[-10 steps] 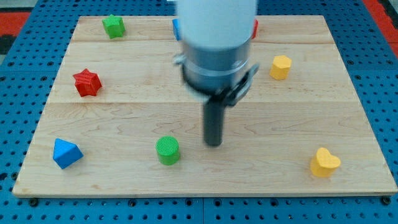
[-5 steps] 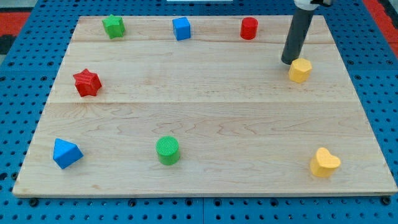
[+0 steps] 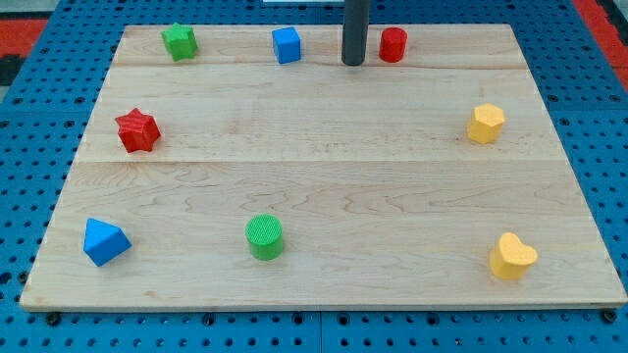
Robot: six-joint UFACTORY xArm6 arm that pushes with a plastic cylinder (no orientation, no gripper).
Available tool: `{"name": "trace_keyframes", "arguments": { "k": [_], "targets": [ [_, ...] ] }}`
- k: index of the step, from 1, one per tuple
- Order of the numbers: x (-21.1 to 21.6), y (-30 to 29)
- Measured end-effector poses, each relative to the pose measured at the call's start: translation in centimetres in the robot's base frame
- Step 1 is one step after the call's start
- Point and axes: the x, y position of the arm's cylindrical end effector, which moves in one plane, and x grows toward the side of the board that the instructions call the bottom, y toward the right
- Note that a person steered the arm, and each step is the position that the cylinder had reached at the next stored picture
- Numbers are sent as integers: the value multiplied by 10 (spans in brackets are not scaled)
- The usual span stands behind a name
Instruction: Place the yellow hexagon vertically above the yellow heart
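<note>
The yellow hexagon (image 3: pixel 486 124) sits near the board's right edge, in the upper half. The yellow heart (image 3: pixel 512 257) lies at the lower right corner, below the hexagon and slightly further right. My tip (image 3: pixel 353 62) stands near the view's top, between the blue cube (image 3: pixel 287 45) and the red cylinder (image 3: pixel 392 44), far to the left of the hexagon and touching no block.
A green star-shaped block (image 3: pixel 180 40) is at the top left, a red star (image 3: pixel 137 129) at the left, a blue triangular block (image 3: pixel 104 241) at the lower left, a green cylinder (image 3: pixel 264 236) at the lower middle. The wooden board (image 3: pixel 324 186) lies on a blue pegboard.
My tip went from the board's middle to the hexagon, pushed it right and slightly down, then moved left to the top between the blue cube and red cylinder.
</note>
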Motion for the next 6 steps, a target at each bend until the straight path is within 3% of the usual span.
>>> {"name": "trace_keyframes", "arguments": {
  "k": [3,5,6],
  "targets": [
    [-15,47],
    [2,110],
    [19,107]
  ]
}}
